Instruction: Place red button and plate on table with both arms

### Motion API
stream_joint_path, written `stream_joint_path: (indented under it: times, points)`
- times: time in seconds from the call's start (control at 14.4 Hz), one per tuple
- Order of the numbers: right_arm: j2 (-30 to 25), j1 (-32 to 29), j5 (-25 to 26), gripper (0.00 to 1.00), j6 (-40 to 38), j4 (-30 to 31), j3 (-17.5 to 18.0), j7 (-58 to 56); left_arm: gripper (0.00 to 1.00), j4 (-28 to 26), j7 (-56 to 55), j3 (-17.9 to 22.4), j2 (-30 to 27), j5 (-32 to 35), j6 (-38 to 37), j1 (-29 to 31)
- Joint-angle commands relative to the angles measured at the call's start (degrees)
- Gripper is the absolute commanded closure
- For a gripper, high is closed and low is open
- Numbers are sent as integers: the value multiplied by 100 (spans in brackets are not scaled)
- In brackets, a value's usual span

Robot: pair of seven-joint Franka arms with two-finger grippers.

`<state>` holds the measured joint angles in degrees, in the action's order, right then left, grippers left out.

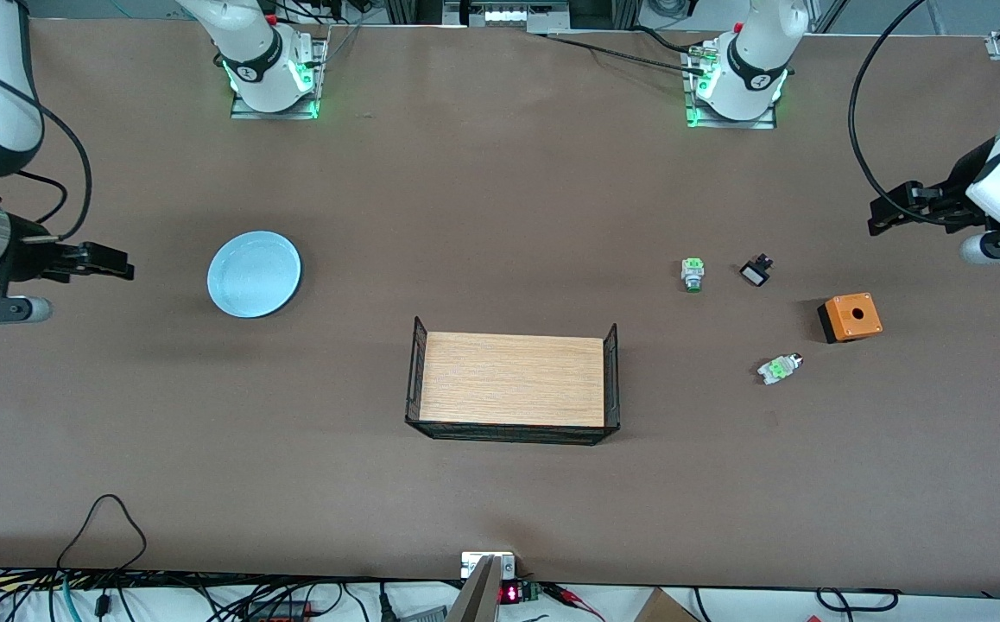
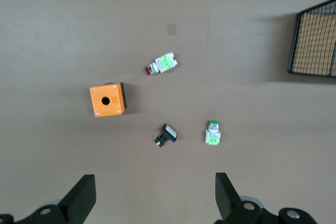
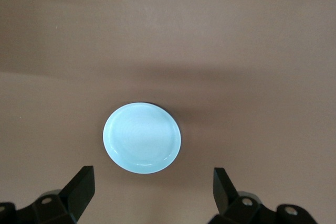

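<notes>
Both grippers hang in the air with fingers spread wide, holding nothing.

Right gripper [image 1: 111,262] is up over the table [image 1: 500,155] at the right arm's end, just beside the pale blue plate [image 1: 254,274], which lies flat on the bare top. At mid-table, nearer the front camera, stands the wooden shelf [image 1: 513,379]. Toward the left arm's end sit the green-capped switch [image 1: 693,274], the black-and-white switch [image 1: 756,272], and the orange box [image 1: 850,317]. Nearer the camera than those three, the red button [image 1: 780,369] lies on its side. Left gripper [image 1: 889,212] hovers over the table at that end.
</notes>
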<state>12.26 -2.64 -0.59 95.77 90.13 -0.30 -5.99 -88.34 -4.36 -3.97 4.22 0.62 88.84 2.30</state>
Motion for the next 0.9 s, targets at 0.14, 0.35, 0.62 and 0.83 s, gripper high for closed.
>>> stream_joint_path:
  times: [0.14,0.35,0.62,0.83]
  points:
    - [-31,27,129,0,-919,-1074,-49,108,0,-1070,32,-16,-702,8,855,60]
    - [-92,35,67,0,-928,-1138,-348,115,0,-966,-47,-60,-712,-9,433,60]
    - [-400,88,111,0,-1384,-1129,-269,448,0,-860,-47,-60,-677,-9,371,51]
    - [-942,123,102,0,-845,-220,-278,740,0,-860,-47,-60,-668,-10,362,51]
